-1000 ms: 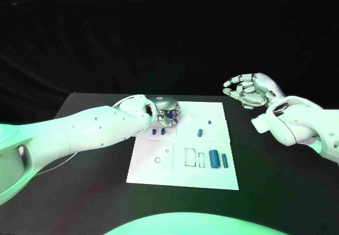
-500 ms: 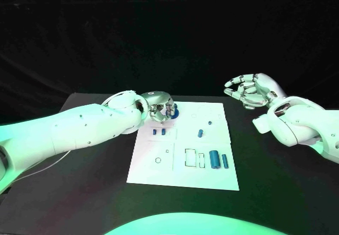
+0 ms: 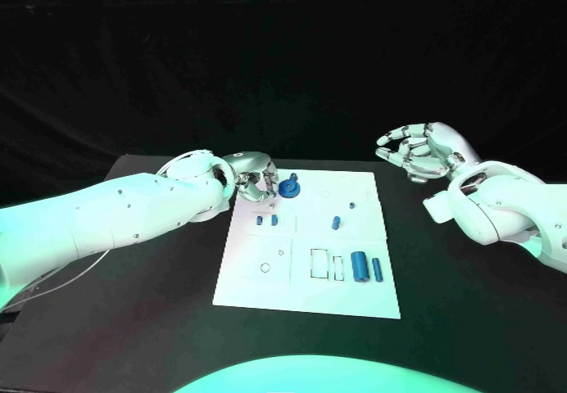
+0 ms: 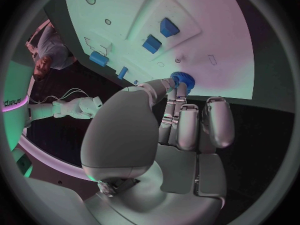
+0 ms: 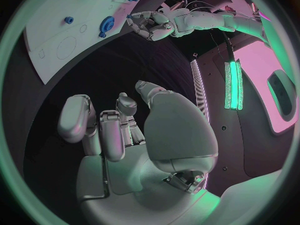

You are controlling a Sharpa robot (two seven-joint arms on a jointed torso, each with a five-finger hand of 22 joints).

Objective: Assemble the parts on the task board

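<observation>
Task board (image 3: 310,282) with blue parts (image 3: 358,266)

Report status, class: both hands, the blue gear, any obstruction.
Left hand fingertips at blue gear on task board. Right hand raised, holding nothing. Nothing in the way.

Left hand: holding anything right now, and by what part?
The left hand has its fingertips at the rim of the blue gear on the task board; a closed grip cannot be told. The right hand holds nothing.

whether the left hand (image 3: 253,182) fingers touch the blue gear (image 3: 289,191) cannot be told.
</observation>
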